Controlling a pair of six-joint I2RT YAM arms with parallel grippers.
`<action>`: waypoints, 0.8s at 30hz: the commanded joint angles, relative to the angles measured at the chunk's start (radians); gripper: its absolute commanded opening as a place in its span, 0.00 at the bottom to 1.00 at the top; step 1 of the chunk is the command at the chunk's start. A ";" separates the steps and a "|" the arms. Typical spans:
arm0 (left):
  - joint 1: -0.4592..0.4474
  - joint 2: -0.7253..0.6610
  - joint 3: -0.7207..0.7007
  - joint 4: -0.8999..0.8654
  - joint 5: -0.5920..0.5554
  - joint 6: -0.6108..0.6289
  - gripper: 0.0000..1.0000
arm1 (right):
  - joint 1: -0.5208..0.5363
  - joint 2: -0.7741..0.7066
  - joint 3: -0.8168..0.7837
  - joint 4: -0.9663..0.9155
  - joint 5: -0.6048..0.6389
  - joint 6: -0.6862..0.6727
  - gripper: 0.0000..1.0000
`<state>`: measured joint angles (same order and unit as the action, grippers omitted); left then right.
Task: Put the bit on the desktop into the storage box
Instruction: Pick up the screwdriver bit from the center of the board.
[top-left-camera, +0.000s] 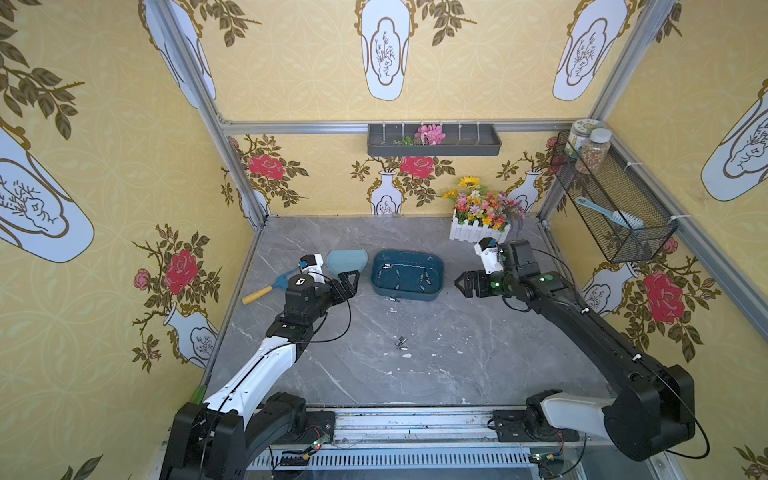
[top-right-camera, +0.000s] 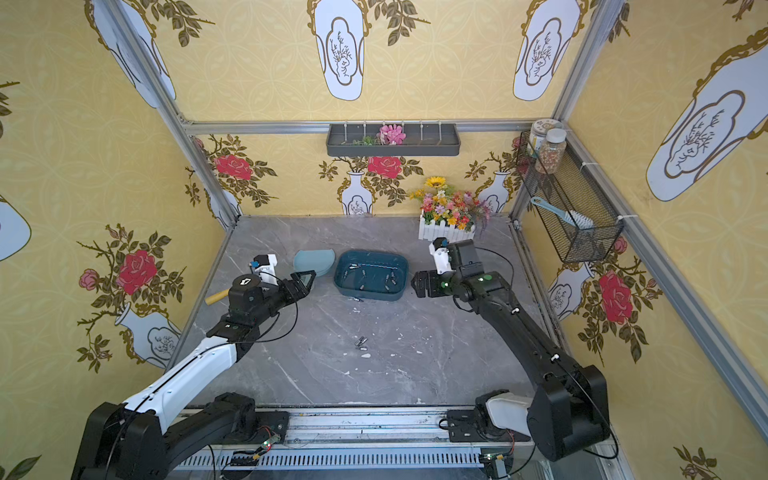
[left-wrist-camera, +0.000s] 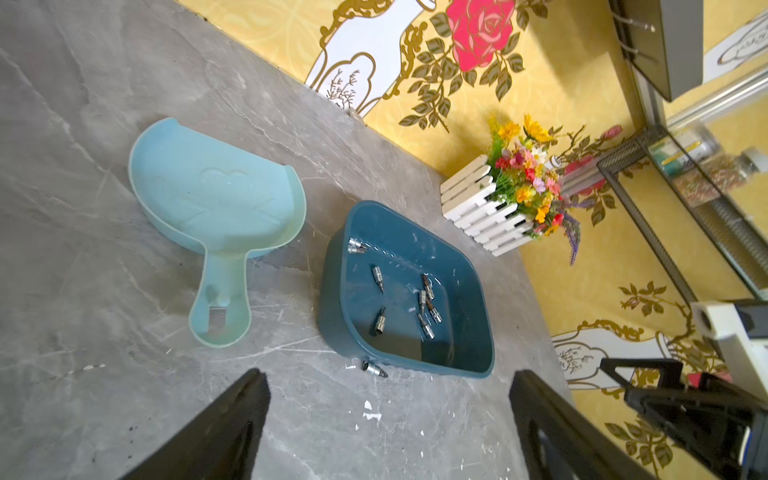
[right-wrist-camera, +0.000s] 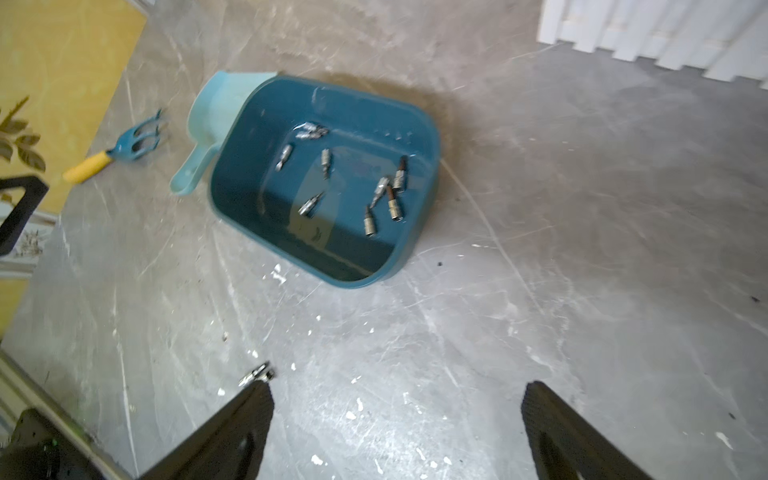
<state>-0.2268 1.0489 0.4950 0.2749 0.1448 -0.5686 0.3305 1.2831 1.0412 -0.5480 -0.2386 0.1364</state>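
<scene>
The dark teal storage box (top-left-camera: 405, 294) (top-right-camera: 365, 293) (left-wrist-camera: 332, 307) (right-wrist-camera: 401, 257) stands at the back middle of the grey desktop (top-left-camera: 457, 365), with several small metal bits (left-wrist-camera: 379, 320) (right-wrist-camera: 309, 204) lying inside. One bit (top-left-camera: 392, 298) (top-right-camera: 357, 298) (left-wrist-camera: 374, 369) lies on the desktop against the box's front wall. A small cluster of bits (top-left-camera: 401, 343) (top-right-camera: 362, 343) lies further forward, and one shows in the right wrist view (right-wrist-camera: 257, 374). My left gripper (top-left-camera: 351, 281) (top-right-camera: 305, 279) (left-wrist-camera: 390, 378) hovers open and empty left of the box. My right gripper (top-left-camera: 459, 284) (top-right-camera: 415, 282) (right-wrist-camera: 399, 384) hovers open and empty right of it.
A light blue dustpan (top-left-camera: 347, 259) (left-wrist-camera: 216, 195) lies just left of the box, a yellow-handled rake (top-left-camera: 266, 291) beyond it. A white flower planter (top-left-camera: 478, 230) stands at the back right. A mesh basket (top-left-camera: 615, 216) hangs on the right wall, a grey tray (top-left-camera: 434, 147) on the back wall.
</scene>
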 joint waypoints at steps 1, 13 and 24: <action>0.017 -0.016 -0.028 0.085 -0.036 -0.078 0.97 | 0.114 0.041 0.060 -0.143 0.118 -0.037 0.97; 0.059 -0.142 -0.108 0.091 -0.164 -0.137 1.00 | 0.496 0.307 0.275 -0.392 0.272 -0.076 0.91; 0.077 -0.233 -0.157 0.054 -0.279 -0.183 1.00 | 0.670 0.499 0.384 -0.456 0.336 -0.084 0.76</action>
<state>-0.1532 0.8253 0.3485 0.3359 -0.0875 -0.7258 0.9764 1.7550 1.4105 -0.9676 0.0586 0.0547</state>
